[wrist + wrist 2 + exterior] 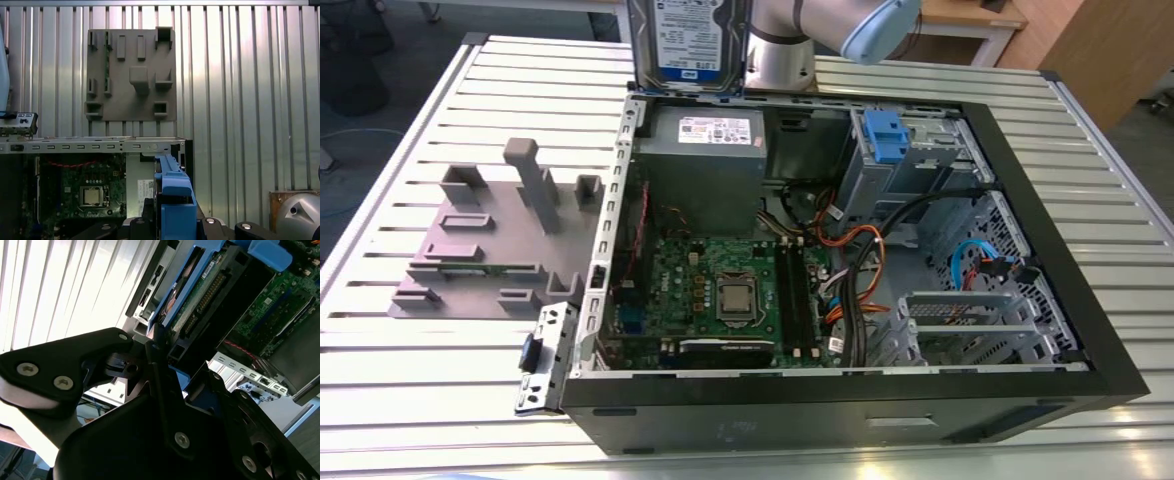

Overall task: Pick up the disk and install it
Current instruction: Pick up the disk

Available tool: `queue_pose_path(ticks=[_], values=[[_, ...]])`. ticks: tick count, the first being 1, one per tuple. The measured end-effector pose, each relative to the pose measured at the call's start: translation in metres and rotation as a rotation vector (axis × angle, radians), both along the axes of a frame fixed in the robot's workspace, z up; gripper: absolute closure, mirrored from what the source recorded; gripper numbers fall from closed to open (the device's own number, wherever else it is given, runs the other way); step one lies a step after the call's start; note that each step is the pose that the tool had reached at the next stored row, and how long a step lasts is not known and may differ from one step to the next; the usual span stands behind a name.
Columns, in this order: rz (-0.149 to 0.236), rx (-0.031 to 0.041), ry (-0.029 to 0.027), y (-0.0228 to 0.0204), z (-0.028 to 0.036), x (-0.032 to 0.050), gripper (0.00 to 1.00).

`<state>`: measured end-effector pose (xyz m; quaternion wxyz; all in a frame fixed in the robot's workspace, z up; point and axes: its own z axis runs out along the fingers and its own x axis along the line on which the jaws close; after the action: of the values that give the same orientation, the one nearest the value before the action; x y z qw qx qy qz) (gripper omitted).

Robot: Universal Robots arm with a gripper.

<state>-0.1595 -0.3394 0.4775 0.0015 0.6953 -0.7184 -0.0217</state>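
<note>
The end effector [171,223] is clamped on the disk [690,40], which hangs upright above the open computer case [854,412] at its 12 o'clock edge. If the disk tilts in that grip, a blue rail could catch the drive bay [927,150] or snag the loose cables [854,255].

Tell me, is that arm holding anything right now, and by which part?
Yes: the gripper is shut on the disk, which hangs upright above the computer case. It grips the end nearest the wrist, seemingly with a finger on each flat face.
</note>
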Motion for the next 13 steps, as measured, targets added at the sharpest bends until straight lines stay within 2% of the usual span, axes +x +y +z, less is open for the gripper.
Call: queue_pose_path(ticks=[13], values=[[0.000, -0.0007, 0.0000, 0.0000, 0.0000, 0.0027, 0.63]])
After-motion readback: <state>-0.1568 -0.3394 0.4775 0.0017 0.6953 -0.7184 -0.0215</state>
